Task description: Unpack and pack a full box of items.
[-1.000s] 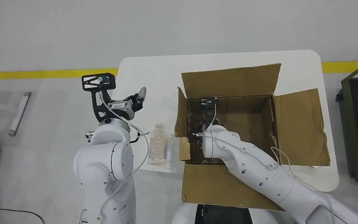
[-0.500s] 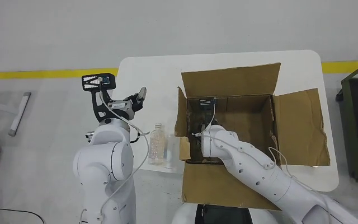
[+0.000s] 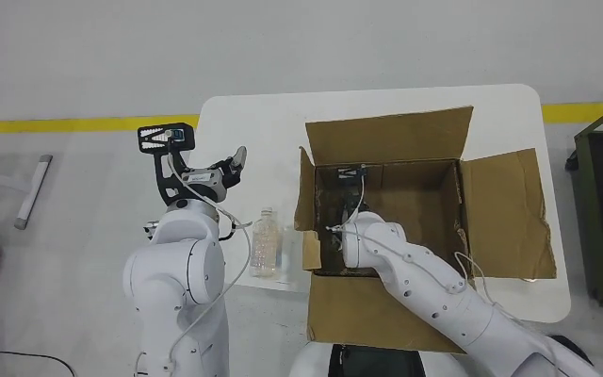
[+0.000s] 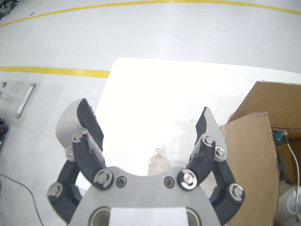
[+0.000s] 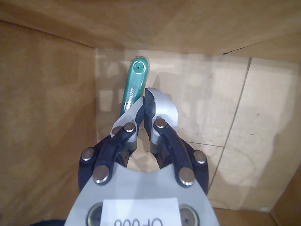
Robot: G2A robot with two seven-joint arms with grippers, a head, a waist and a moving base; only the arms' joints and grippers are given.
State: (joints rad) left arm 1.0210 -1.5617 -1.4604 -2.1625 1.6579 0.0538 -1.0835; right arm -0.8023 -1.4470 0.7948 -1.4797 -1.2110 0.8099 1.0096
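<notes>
An open cardboard box (image 3: 386, 127) stands on the white table (image 3: 254, 122). My right arm (image 3: 377, 245) reaches down into the box's left side. Inside, my right gripper (image 5: 144, 99) is shut, its pads pressed together just above the box floor (image 5: 200, 95). A green-handled tool (image 5: 136, 78) lies in the corner, running behind one finger rather than between the pads. My left gripper (image 4: 147, 121) hangs open and empty over the table's left part, left of the box (image 4: 249, 156). A clear plastic bottle (image 3: 267, 242) lies on the table below it, and its cap end (image 4: 159, 159) points away from me.
The box flaps are folded outward, with a wide one on the right (image 3: 509, 212) and one toward me (image 3: 377, 316). A yellow floor line (image 3: 94, 122) runs behind the table. Bare table (image 4: 150, 88) stretches beyond the bottle.
The right gripper has closed inside the box. The left arm and the bottle have stayed put.
</notes>
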